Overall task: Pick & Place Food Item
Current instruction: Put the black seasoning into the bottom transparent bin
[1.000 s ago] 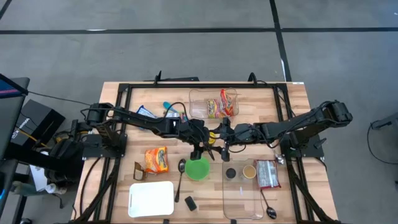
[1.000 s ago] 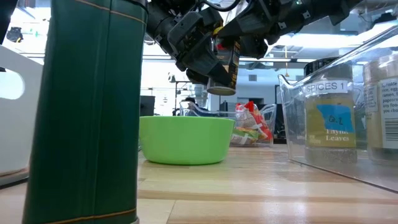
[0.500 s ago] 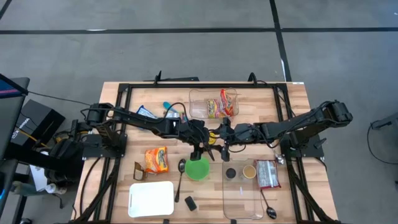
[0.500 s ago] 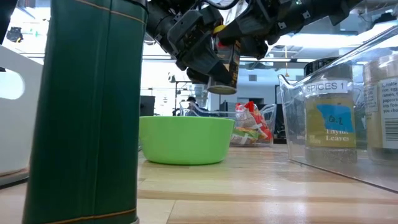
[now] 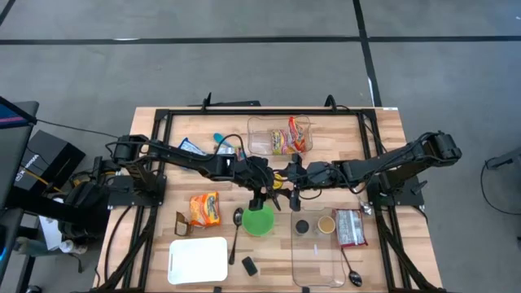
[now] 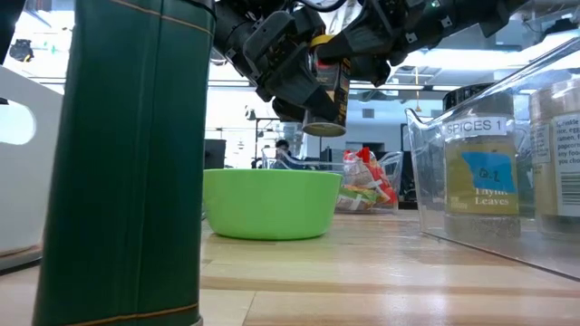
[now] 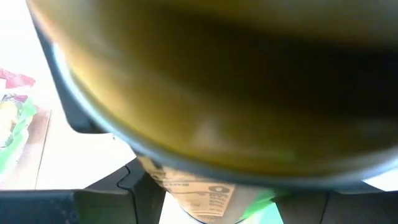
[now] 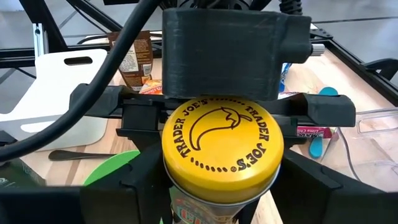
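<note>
Yellow-lidded jar (image 8: 222,151) held in left hand (image 6: 288,68) above green bowl (image 6: 271,203), right hand (image 5: 295,181) now narrowing onto lid: handover underway.

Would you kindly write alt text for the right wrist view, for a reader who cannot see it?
A yellow-lidded Trader Joe's jar fills the centre, clamped from the far side by the left gripper, with the right arm's dark fingers flanking it. Beneath lie a green bowl, a white cutting board and the wooden table.
</note>
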Controlling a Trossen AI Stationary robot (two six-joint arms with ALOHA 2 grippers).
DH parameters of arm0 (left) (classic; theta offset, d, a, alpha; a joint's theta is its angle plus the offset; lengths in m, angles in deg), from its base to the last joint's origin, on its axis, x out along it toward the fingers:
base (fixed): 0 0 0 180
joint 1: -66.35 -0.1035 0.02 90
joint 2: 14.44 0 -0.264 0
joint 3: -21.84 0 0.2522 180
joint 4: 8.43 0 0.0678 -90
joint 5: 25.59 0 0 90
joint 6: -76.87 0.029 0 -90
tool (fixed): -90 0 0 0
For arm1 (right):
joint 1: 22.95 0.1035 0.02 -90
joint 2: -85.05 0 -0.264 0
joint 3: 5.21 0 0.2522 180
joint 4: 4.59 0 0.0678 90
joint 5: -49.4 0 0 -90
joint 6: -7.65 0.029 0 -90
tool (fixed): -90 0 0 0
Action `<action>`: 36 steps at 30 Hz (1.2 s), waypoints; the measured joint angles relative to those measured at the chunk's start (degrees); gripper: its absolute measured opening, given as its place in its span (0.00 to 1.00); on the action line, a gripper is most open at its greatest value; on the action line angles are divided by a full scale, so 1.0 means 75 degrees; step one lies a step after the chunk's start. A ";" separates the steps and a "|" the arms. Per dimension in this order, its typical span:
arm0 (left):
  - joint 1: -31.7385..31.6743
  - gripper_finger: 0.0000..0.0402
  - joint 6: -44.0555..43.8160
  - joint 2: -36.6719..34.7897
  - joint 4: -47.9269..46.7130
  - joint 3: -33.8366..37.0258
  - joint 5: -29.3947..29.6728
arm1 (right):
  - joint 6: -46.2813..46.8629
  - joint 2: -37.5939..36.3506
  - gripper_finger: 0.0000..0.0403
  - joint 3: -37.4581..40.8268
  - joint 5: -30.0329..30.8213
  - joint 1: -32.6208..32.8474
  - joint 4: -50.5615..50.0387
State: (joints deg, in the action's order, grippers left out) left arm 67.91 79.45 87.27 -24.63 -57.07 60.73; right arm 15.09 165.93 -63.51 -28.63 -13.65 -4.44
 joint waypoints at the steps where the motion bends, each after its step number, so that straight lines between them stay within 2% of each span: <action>1: 0.0000 0.57 0.0003 0.0000 0.0000 0.0000 0.0014 | 0.0008 0.0000 0.58 0.0000 0.0000 0.0000 0.0000; 6: 0.0000 0.59 -0.0007 0.0000 0.0000 0.0000 0.0015 | 0.0006 0.0000 0.53 0.0000 0.0013 0.0000 0.0005; 23: -0.0006 0.76 0.0023 -0.0006 -0.0053 0.0000 0.0046 | 0.0023 0.0003 0.53 0.0003 -0.0009 0.0000 0.0000; 29: -0.0006 0.82 0.0026 -0.0325 -0.0642 0.0006 0.0057 | -0.0037 0.0003 0.53 0.0003 -0.0015 0.0000 -0.0052; 36: -0.0006 0.82 0.0023 -0.1022 -0.1474 0.0009 0.0095 | -0.0045 0.0003 0.54 0.0003 -0.0010 0.0000 -0.0218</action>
State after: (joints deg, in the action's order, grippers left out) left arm 67.87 79.62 79.61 -35.69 -57.00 61.44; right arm 14.75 165.96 -63.49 -28.70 -13.65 -6.07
